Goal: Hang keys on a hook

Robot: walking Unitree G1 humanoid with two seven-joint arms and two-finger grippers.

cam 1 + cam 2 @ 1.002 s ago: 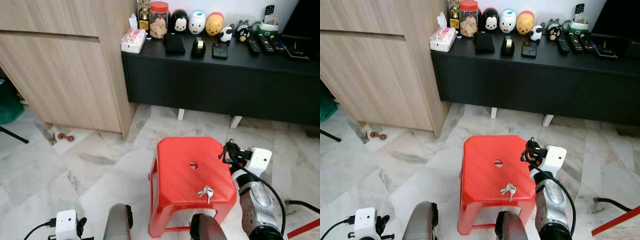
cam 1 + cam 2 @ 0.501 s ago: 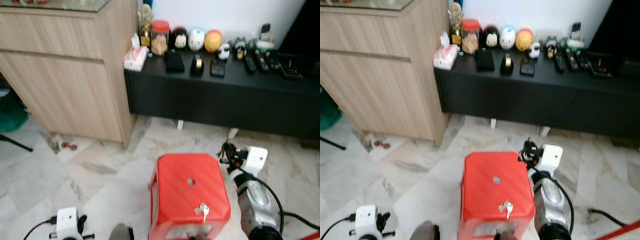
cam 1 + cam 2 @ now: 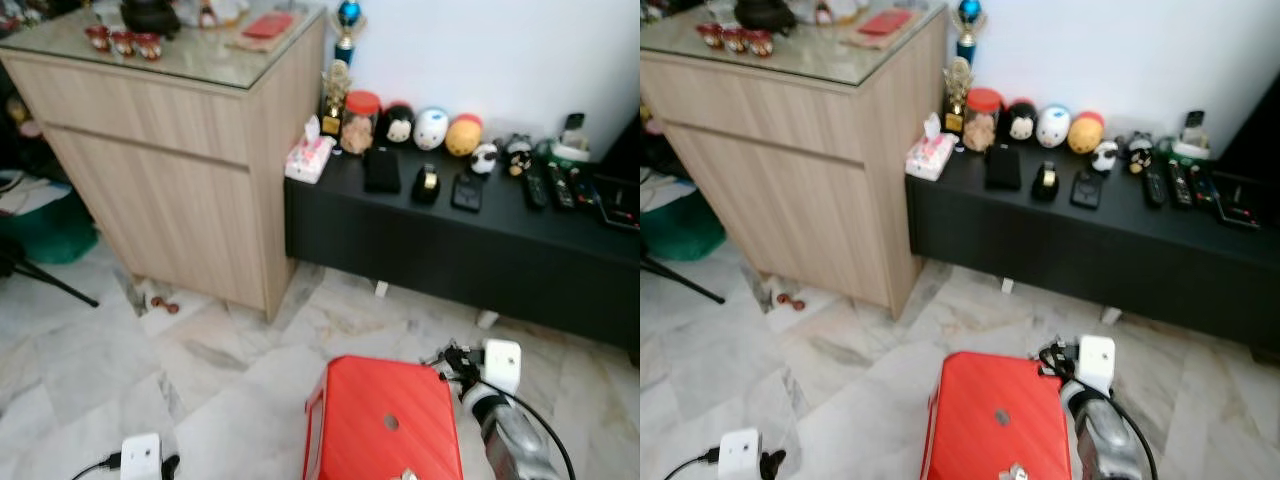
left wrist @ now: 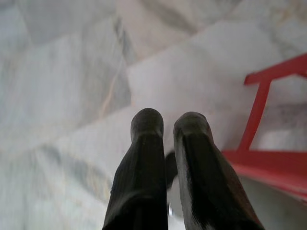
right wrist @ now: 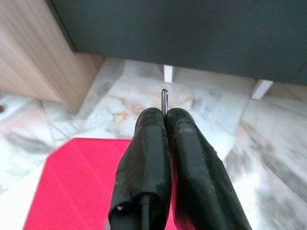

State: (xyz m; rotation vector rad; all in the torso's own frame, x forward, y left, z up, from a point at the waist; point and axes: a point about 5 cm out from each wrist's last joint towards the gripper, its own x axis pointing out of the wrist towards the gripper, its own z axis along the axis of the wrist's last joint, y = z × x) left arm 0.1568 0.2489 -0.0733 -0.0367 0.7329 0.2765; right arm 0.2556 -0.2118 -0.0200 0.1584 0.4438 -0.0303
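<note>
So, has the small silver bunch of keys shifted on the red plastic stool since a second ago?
No. The small silver bunch of keys still lies just robot-side of the red plastic stool's round hole; the camera tilted.

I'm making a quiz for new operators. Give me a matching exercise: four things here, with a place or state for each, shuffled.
1. stool
2. tissue pack
3. keys
4. right gripper

a. on the black console, beside the wooden cabinet
b. on the stool's top
c. red, on the marble floor
d. jaws shut on a thin metal piece

Pairs: 1-c, 2-a, 3-b, 4-d
</note>
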